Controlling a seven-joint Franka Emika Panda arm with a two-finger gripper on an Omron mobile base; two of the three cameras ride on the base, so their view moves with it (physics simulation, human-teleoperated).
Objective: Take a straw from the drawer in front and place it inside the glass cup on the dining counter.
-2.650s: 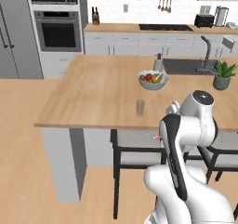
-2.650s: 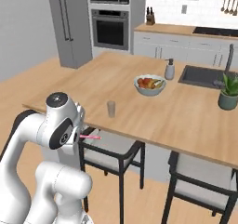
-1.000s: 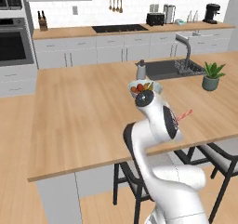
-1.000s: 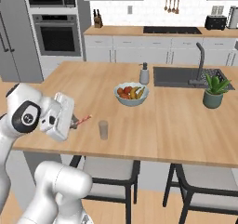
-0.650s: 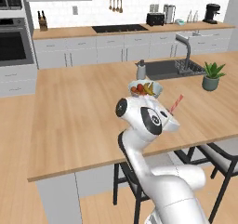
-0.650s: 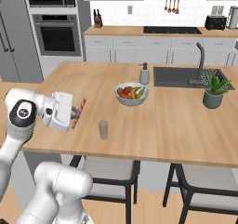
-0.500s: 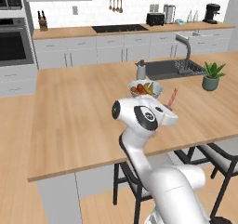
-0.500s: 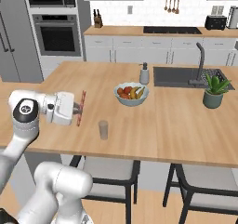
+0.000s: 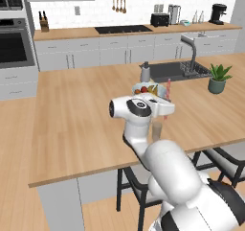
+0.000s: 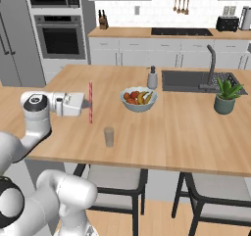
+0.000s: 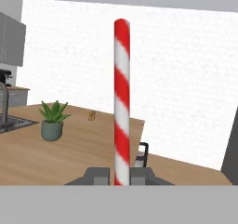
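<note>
Straw (image 10: 90, 102) upright in claw (image 10: 88, 103), red-white striped, thin, straight

1. Right base view: white arm climbs from lower left of frame, bends at a dark-jointed elbow at mid-left, forearm and hand run level toward the right
2. Gripper (image 10: 89, 103) sits left of centre, pointing sideways to frame right, jaws clamped on the straw (image 10: 90, 102); straw stands upright, reaching above and below the fingers
3. Left base view: arm rises from lower right, wrist at frame centre, gripper (image 9: 167, 109) aimed right, straw (image 9: 168, 88) sticking up from it
4. Hand view: two dark finger tips (image 11: 99, 175) at bottom centre pinch the straw (image 11: 122, 102) near its lower part
</note>
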